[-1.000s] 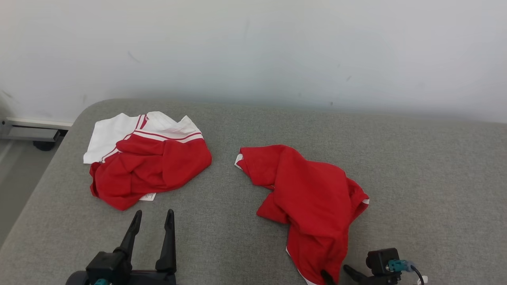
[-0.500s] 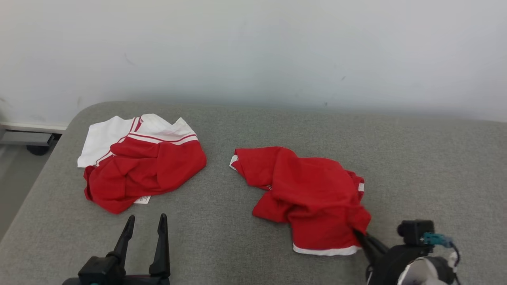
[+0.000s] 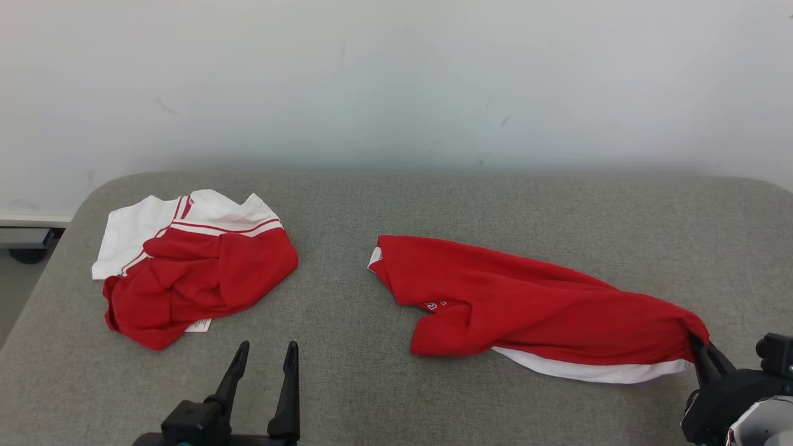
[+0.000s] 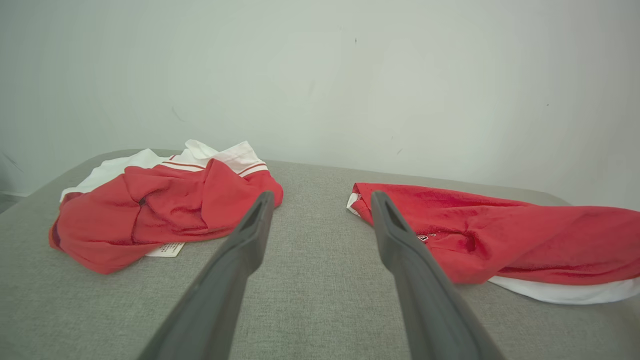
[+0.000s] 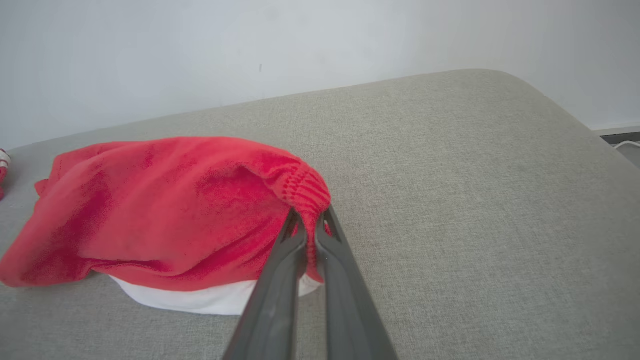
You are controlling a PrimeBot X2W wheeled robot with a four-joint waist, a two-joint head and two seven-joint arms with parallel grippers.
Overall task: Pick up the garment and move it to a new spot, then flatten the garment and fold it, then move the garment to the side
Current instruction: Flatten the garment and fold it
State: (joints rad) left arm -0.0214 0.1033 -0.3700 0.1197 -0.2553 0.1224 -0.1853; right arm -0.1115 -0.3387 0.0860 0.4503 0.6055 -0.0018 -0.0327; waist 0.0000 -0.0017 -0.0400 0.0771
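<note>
Two garments; crumpled garment [image 3: 198,275]; stretched garment [image 3: 545,310] in right gripper [image 3: 696,342] jaws

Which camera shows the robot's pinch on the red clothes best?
The right wrist view: the right end effector grips the red garment by its ribbed edge, up close. The head view shows it small, lower right. The left wrist view shows the garment running off-frame.

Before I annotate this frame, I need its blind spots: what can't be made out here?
- Care label at the red-and-white garment's edge: head view, print too small.
- White lettering on the red garment: head view, partly tucked under a fold.
- Cloth pinched by the right gripper: right wrist view, hidden between the shut fingers.
- Body of the left gripper: head view, cut by the bottom edge.
</note>
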